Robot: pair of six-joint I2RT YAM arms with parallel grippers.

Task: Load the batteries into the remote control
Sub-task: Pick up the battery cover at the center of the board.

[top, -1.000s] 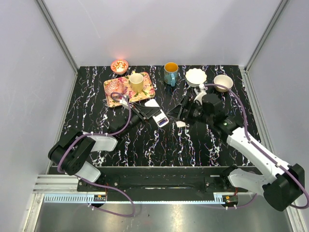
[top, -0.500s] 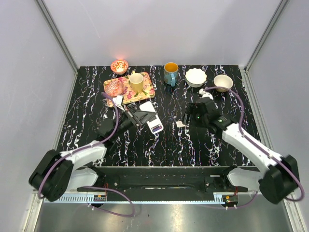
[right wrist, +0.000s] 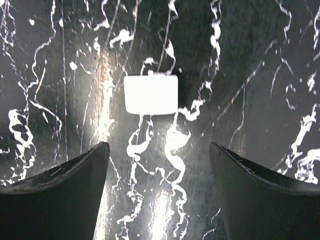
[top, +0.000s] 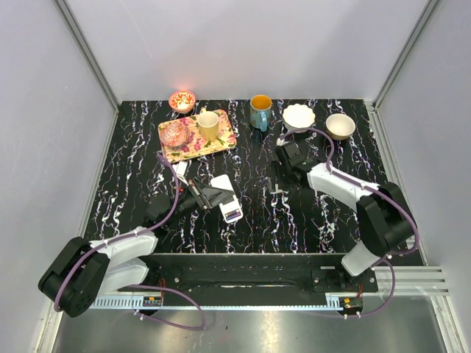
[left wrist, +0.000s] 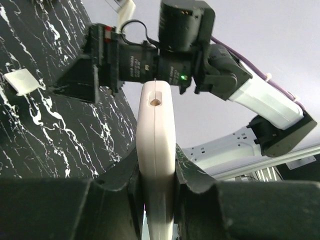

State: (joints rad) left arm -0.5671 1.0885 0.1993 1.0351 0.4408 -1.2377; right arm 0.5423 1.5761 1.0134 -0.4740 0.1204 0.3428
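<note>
near cover | right claw spread downward | left claw grips remote control

Cover piece lies on the table just ahead of your right pincer, dead centre; remote control sits wedged in your left pincer.

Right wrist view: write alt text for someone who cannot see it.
A small white cover lies flat on the black marbled table, just ahead of the open right end effector, whose dark fingers fill the bottom corners.
</note>
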